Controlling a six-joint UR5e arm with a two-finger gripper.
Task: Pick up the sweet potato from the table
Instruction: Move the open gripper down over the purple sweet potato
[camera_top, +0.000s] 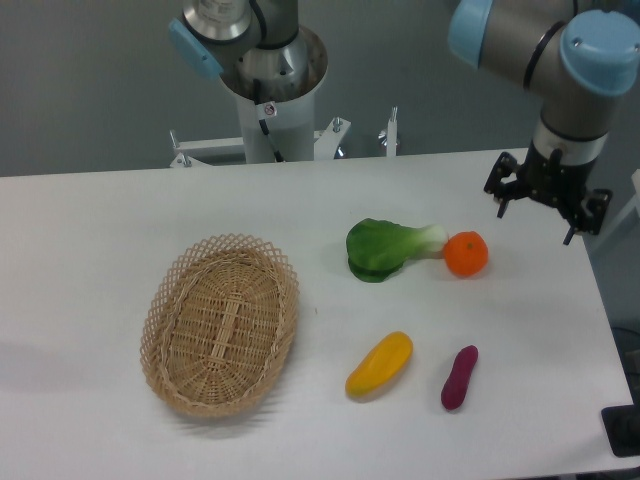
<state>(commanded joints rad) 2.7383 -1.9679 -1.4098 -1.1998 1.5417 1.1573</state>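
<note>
One view only: gripper (541, 209) hangs empty above the table's (90, 240) far right edge, fingers spread. Sweet potato (459, 377) lies near the front right, just beside the yellow vegetable (379, 363), well apart from the gripper. Approach step; next, travel forward, align with its long axis, descend.

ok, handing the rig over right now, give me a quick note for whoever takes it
Gripper: open, empty, in the air over the table's far right side, beyond the orange.
Sweet potato: lying on the table near the front right, just right of the yellow vegetable, not touching it.
Done: nothing grasped yet.
Left: move over the sweet potato, descend, close, lift.
</note>
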